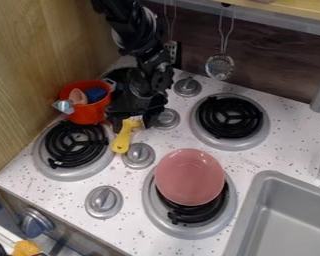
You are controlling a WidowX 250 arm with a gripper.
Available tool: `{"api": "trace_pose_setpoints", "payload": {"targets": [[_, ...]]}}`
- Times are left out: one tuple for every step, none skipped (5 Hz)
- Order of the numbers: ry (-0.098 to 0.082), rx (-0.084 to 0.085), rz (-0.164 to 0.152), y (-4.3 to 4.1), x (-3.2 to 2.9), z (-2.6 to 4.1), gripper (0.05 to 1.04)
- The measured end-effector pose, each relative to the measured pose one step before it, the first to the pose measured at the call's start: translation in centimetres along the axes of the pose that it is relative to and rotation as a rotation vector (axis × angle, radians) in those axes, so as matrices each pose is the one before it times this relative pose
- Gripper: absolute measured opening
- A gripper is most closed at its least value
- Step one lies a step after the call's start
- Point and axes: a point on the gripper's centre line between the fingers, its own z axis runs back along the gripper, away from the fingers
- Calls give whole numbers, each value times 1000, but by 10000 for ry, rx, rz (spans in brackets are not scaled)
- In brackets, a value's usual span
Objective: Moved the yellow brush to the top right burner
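Jutting from beneath gripper [132, 124]: yellow brush [122, 140]

Pink plate [189, 176], black-speckled white table [156, 238] around it, and the brush [123, 139] left of the plate is yellow.

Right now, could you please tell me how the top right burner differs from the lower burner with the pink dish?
The top right burner is bare, while the lower burner carries the pink dish.
The top right burner shows its whole coil; the lower burner shows only part of its coil.
The top right burner lies nearer the back wall, the lower burner nearer the front.
Both have a black coil and a silver surround.
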Motion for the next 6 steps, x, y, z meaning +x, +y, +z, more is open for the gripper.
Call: {"api": "trace_pose_setpoints", "payload": {"targets": [[28, -340, -112, -542, -137, -278, 1001], [19, -183, -49, -3, -248, -195, 1001], [-9, -185, 22, -188, -99, -114, 1001], [-5, -220, 3, -371, 20, -27, 950], [111, -17, -79, -225, 10, -135, 709], [63, 74, -138, -77, 89, -133, 426]]}}
